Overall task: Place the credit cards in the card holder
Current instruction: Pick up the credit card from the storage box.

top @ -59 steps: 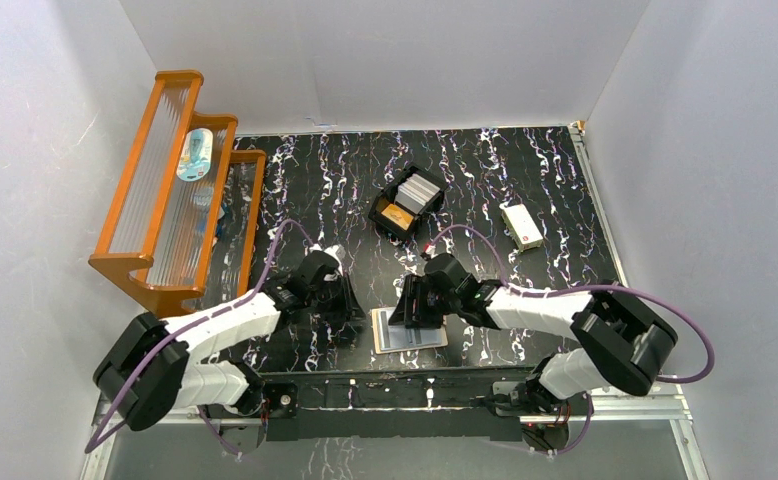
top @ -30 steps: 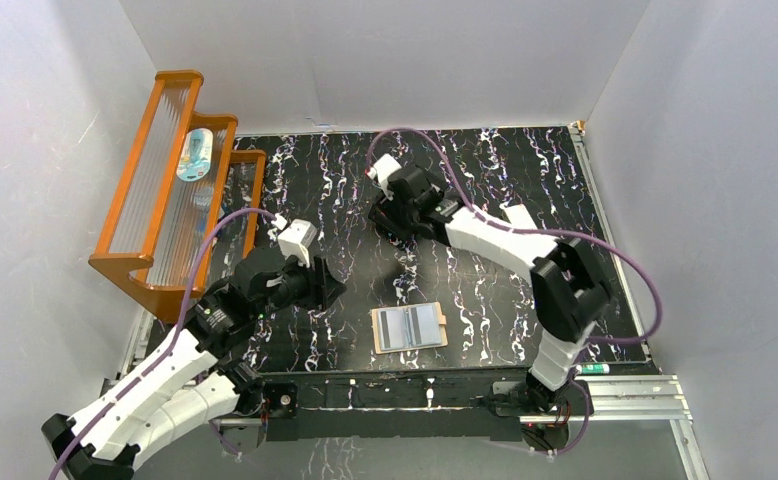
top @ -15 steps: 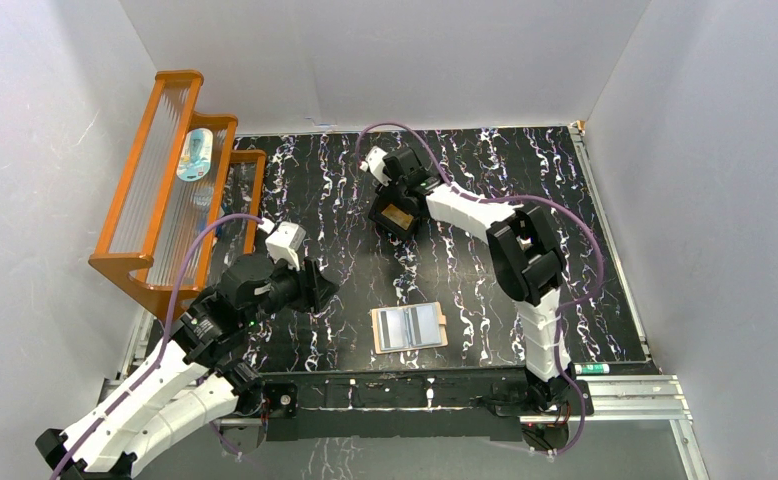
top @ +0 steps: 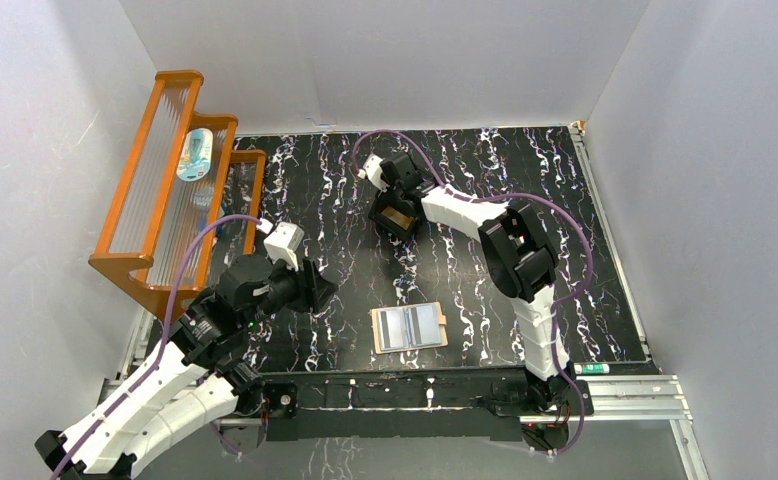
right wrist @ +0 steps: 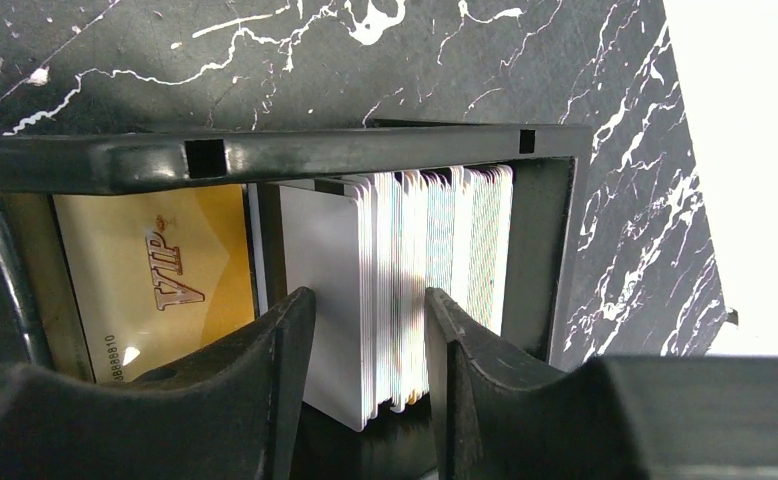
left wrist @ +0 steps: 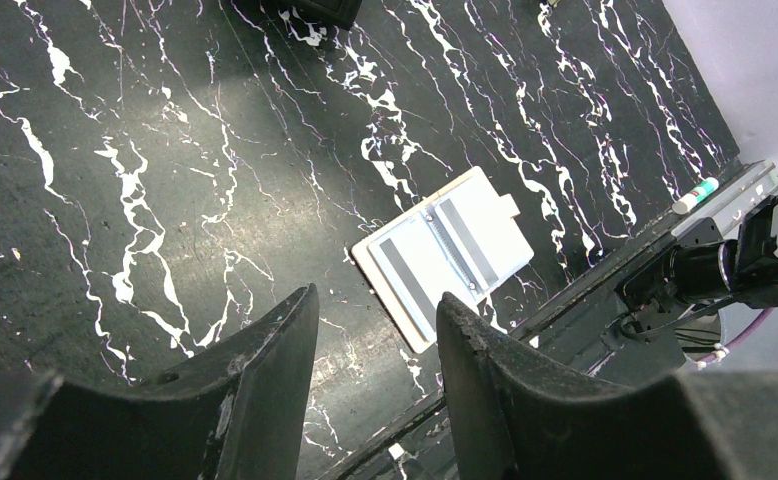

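The overhead view is bright, evenly lit by diffuse light from above. The white walls (top: 385, 60) read near full brightness, and shadows on the table (top: 585, 260) are soft. In the left wrist view, a pale sheen lies on the glossy table surface, and the left gripper fingers (left wrist: 265, 370) appear dark and blurred. In the right wrist view, the wall at upper right is overexposed. The right gripper fingers (right wrist: 275, 400) are out of focus, while the credit cards (right wrist: 405, 290) are sharp.

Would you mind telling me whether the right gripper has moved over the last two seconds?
Yes. The right gripper has left the card holder and travelled to the far side of the table, reaching the black tray of cards.
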Controlling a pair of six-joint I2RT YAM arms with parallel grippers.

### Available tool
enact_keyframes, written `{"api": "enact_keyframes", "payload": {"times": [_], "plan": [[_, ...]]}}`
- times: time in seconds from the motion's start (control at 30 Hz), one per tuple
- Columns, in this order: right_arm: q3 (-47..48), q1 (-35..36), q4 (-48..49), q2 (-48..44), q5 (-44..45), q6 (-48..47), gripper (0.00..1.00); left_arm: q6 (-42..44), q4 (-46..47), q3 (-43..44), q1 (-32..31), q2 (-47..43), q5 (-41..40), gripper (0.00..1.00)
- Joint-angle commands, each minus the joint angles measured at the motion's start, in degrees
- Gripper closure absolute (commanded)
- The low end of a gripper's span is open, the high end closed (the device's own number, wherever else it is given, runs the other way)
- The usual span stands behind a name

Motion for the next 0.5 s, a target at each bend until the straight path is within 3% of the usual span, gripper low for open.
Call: {"api": "enact_keyframes", "payload": {"times": [0.0,0.13,0.47], "plan": [[2.1,0.0,3.0,0.2,3.3,0.1,0.51,0.4,-0.3,0.1,-0.2,-0.4,-0.9,0.54],[2.0,-0.2,3.8,-0.9,4.7,1.1,0.57,0.3,-0.3,0.2,-0.2,-0.3,-0.8,0.53],[3.2,-0.3,4.1,-2.5,5.8,1.7,0.59,0.2,-0.3,0.0,-0.2,-0.2,-0.6,0.53]]}}
